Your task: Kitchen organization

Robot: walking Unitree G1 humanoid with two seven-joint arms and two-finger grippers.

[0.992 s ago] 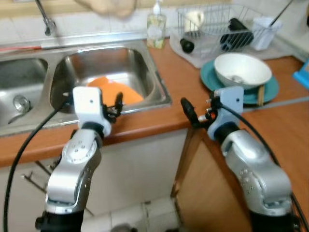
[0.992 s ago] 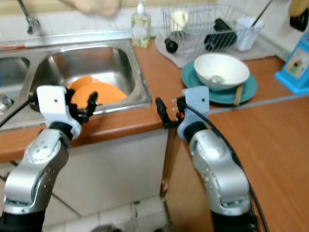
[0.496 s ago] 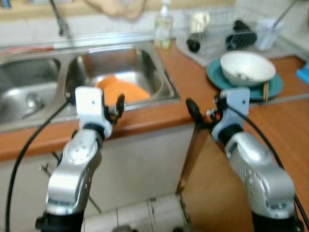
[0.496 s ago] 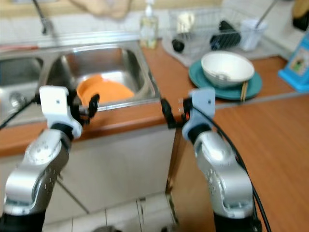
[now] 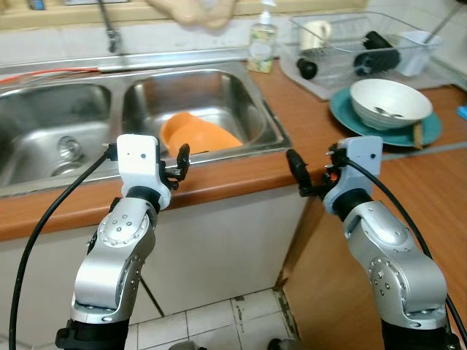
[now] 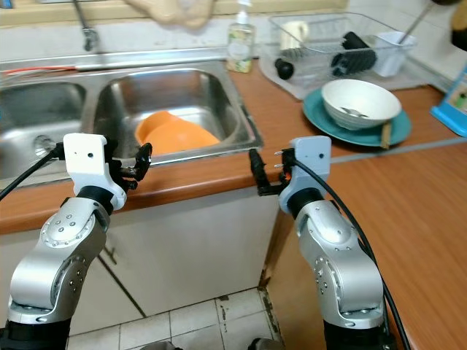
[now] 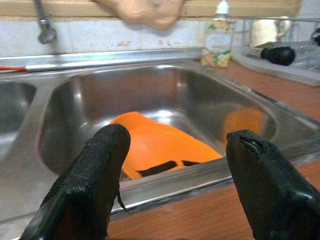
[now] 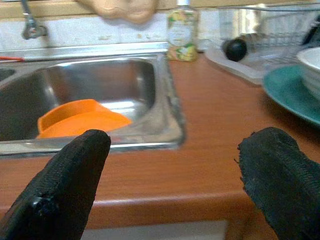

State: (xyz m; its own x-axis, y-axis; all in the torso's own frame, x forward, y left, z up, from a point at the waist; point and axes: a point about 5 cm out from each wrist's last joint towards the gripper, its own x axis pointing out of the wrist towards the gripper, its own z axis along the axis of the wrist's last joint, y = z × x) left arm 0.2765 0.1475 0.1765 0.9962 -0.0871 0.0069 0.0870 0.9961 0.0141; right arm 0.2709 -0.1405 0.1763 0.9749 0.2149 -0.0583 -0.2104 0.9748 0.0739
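- One orange bowl lies in the sink (image 5: 252, 109).
- One white bowl (image 5: 385, 103) sits right of the sink.
- Left gripper (image 7: 172, 165) and right gripper (image 8: 172, 165), jaws wide, hover before the sink at the desk (image 5: 306, 124) edge.

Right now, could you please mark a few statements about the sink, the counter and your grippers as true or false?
1. The orange bowl lies in the right sink basin. True.
2. The white bowl sits on a teal plate. True.
3. The left gripper grips the orange bowl. False: it is open, short of the sink's front rim.
4. The soap bottle stands in the dish rack. False: it stands on the counter beside the sink.
5. The right gripper is open. True.
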